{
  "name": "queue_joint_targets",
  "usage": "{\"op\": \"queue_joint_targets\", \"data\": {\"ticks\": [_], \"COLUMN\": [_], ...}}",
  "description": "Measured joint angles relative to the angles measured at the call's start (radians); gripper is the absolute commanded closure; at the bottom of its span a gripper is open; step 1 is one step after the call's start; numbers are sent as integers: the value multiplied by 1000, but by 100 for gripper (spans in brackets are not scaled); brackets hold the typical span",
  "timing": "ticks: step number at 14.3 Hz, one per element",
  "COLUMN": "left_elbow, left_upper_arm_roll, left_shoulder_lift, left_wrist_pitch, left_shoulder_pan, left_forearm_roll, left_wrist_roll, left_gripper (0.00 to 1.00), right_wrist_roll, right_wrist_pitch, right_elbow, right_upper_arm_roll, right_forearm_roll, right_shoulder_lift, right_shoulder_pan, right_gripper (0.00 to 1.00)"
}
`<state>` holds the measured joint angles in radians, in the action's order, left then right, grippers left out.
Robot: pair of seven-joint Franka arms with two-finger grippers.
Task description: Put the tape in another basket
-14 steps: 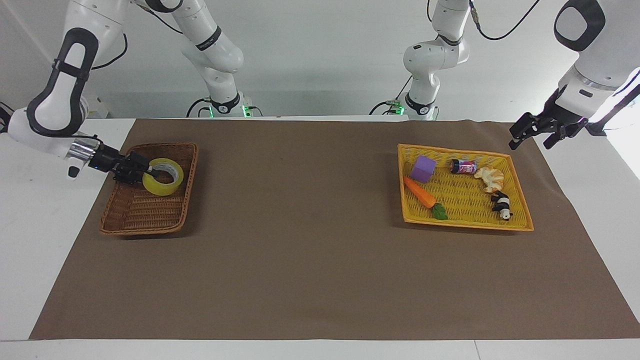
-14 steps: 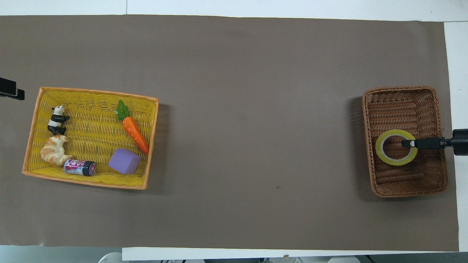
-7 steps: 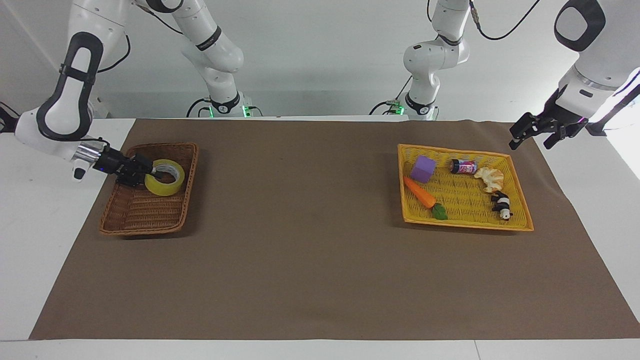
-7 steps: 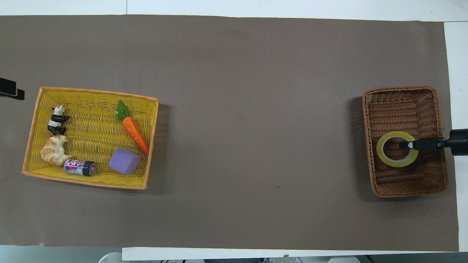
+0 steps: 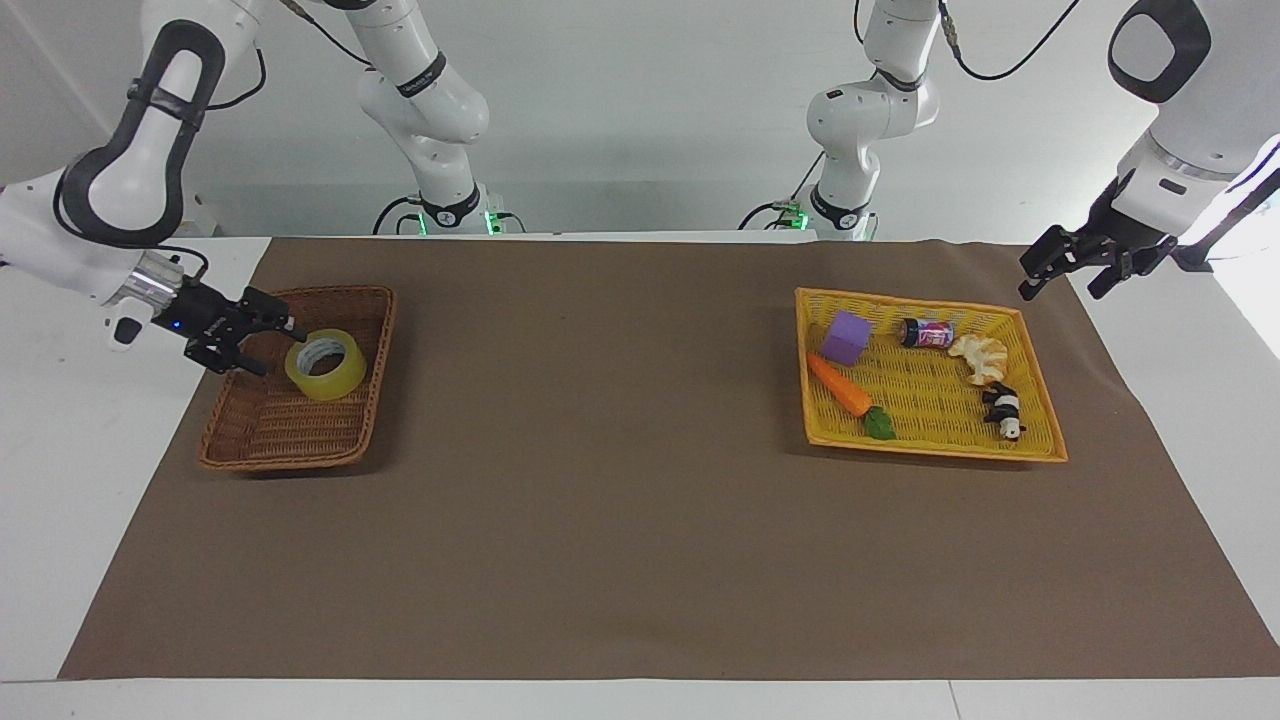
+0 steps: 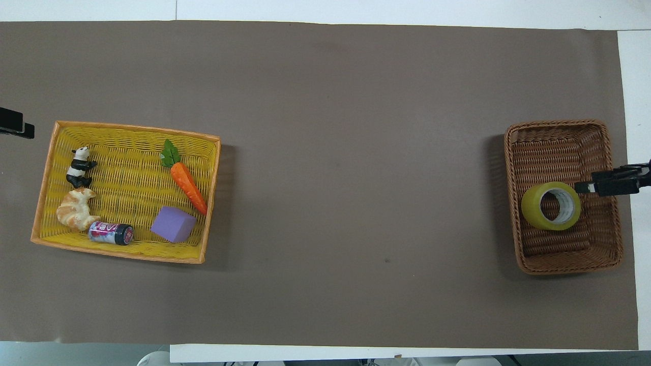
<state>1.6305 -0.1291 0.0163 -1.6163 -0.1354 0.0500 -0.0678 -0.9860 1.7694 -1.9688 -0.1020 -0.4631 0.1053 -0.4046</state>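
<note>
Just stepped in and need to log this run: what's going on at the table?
The yellow tape roll lies in the brown wicker basket, flat, with nothing gripping it. The right gripper is open over that basket's edge, just beside the roll and clear of it. The left gripper waits open in the air past the yellow basket, which holds the toys. The move looks done.
</note>
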Motion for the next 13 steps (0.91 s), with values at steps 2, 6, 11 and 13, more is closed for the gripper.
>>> {"op": "queue_joint_targets", "data": {"ticks": [2,6,11,13], "left_elbow": [19,42,42,42], "left_upper_arm_roll": [70,187,195,195], "left_shoulder_lift": [5,13,21,24], "left_wrist_pitch": [-15,-63,-79,-79], "left_shoulder_pan": [77,196,214,221], "left_forearm_roll": [0,0,0,0], "left_wrist_roll": [0,0,0,-1], "left_gripper": [0,0,0,0], "right_wrist_roll": [30,381,770,805], "right_wrist_pitch": [-9,-174,-347,-376], "right_elbow": [49,238,427,419], "right_upper_arm_roll": [1,5,10,13], "right_forearm_roll": [87,260,459,472], "right_shoulder_lift": [-34,-63,-68,-77], "right_shoulder_pan": [29,142,317,345], "right_gripper": [0,0,0,0]}}
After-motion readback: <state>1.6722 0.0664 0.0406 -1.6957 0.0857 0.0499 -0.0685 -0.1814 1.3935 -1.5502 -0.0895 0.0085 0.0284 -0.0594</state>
